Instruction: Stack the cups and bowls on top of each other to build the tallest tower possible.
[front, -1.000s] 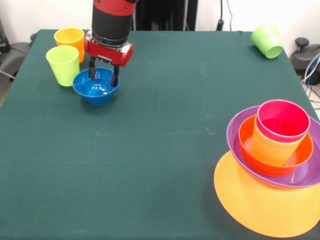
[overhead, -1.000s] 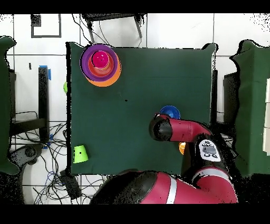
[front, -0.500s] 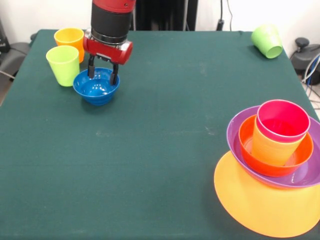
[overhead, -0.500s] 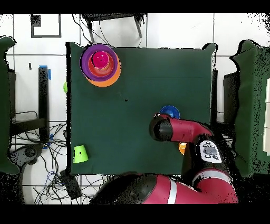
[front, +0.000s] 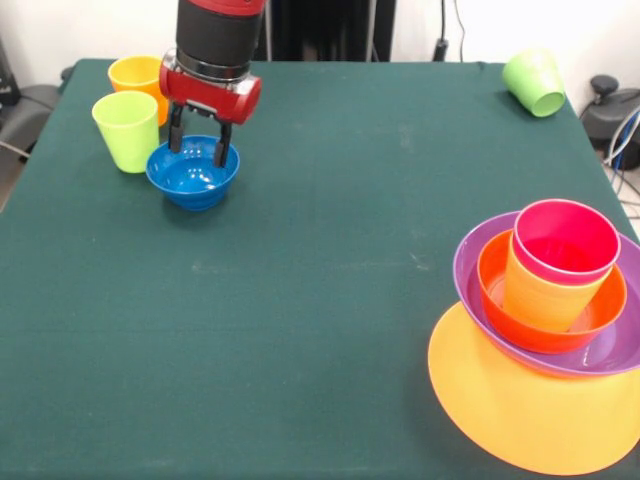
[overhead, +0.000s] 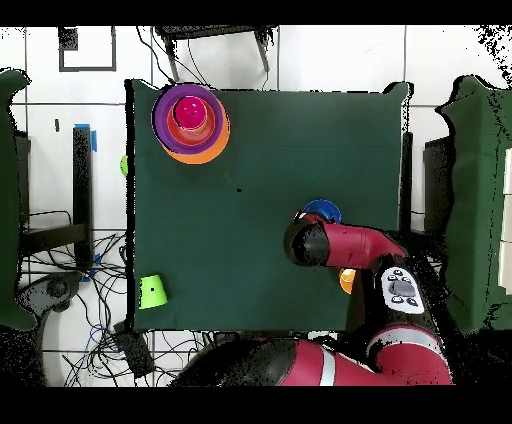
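Observation:
The small blue bowl (front: 192, 178) sits on the table at the far left; it also shows in the overhead view (overhead: 322, 209). My gripper (front: 198, 146) hangs just above the bowl's far rim, open and empty, fingers apart. An orange cup (front: 137, 76) and a lime green cup (front: 126, 130) stand upright just left of the bowl. The tower stands at the near right: a large orange-yellow bowl (front: 520, 410) lowest, then a purple bowl (front: 478, 262), a red-orange bowl (front: 493, 285), a yellow cup (front: 535, 298) and a red cup (front: 566, 240). The tower also shows in the overhead view (overhead: 190, 122).
A green cup (front: 535, 82) lies on its side at the far right corner of the table; it also shows in the overhead view (overhead: 152, 292). In the overhead view my arm (overhead: 340, 245) covers the gripper and most of the cups beside the blue bowl.
My gripper has risen a little and drifted slightly left and back over the blue bowl. The bowl has stayed on the table. Nothing else has moved.

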